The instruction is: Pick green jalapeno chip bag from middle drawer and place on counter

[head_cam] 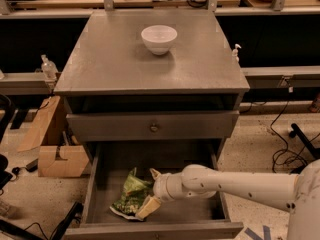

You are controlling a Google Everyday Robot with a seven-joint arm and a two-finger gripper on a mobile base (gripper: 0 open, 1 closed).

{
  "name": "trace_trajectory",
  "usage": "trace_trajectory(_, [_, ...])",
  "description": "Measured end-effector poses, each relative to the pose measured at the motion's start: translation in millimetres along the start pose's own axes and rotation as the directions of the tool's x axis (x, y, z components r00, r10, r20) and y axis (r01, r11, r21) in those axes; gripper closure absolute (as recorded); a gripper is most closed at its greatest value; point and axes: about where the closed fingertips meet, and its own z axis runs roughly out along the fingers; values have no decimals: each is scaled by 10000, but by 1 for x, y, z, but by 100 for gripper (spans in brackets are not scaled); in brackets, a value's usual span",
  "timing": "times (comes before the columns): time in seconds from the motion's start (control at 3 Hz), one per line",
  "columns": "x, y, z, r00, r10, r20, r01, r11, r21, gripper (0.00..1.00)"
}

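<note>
The green jalapeno chip bag (130, 195) lies crumpled on the floor of the open middle drawer (192, 211), left of its centre. My gripper (148, 193) reaches in from the right on a white arm and sits at the bag's right edge. Its two pale fingers are spread open, one (154, 173) above the bag's edge and one (149, 207) below it. I cannot tell whether they touch the bag. The counter (110, 59) is the grey cabinet top above, with a white bowl (159, 38) near its back.
A shut drawer front with a small knob (154, 128) sits above the open drawer. A cardboard box (52, 149) stands on the floor to the left. A small bottle (48, 67) is on the left ledge. Cables (285, 149) lie on the floor at right.
</note>
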Motion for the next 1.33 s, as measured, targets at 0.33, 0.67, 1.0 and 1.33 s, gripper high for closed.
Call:
trace_trajectory(0.33, [-9,6,25,9998,21,178,-17,9997,-248,17])
trace_trajectory(0.67, [-12,8,41,9998,81,206,-74,9993,-353,41])
trace_trajectory(1.0, [-13,9,43,9997,81,211,-73,9992,-392,63])
trace_trajectory(1.33, [-13,11,44,9997,78,214,-69,9991,-422,87])
